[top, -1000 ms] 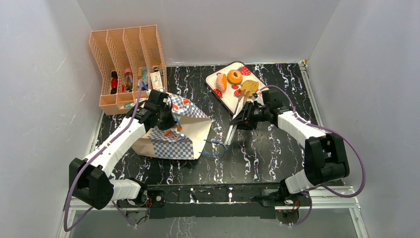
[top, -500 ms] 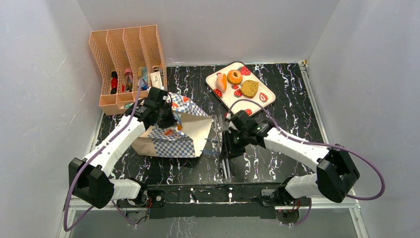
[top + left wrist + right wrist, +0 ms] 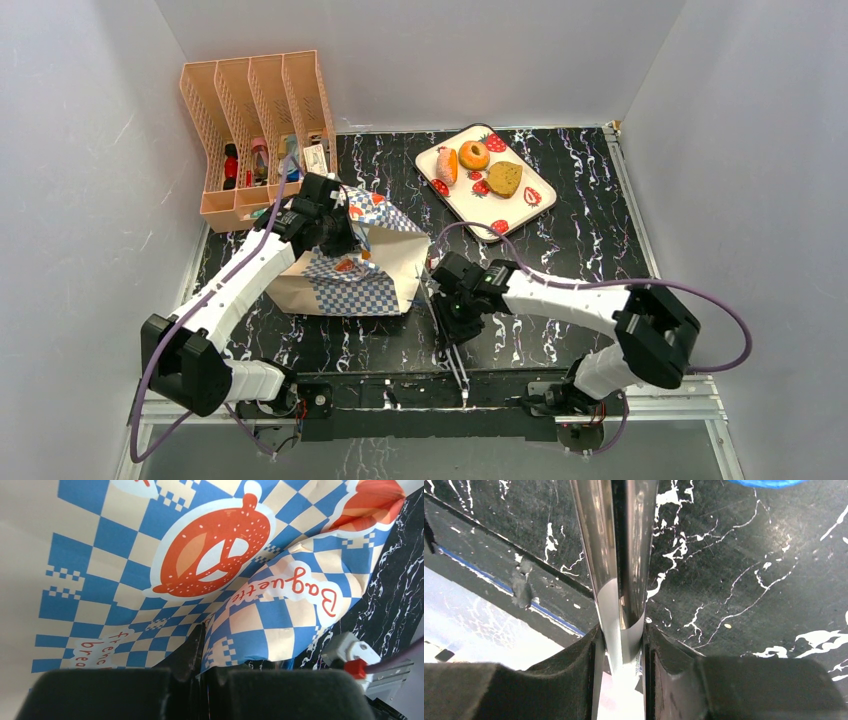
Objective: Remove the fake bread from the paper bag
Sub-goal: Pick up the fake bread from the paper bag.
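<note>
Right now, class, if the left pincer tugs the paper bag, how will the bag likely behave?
The paper bag probably flops rather than keeps shape: its top is creased and folded where the left pincer pinches it. It looks like thin, light paper, so a tug would likely drag the whole bag. It might tear at the pinch.

Robot lab test cell is indicated: black marbled counter (image 3: 600, 220) is boxed by plain white panels (image 3: 90, 200); a metal mounting rail (image 3: 400, 392) is fixed along its near edge.

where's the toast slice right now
In the top view, the toast slice lies on the strawberry-print tray at the far side of the table, right of centre, just right of the ring donut.
</note>
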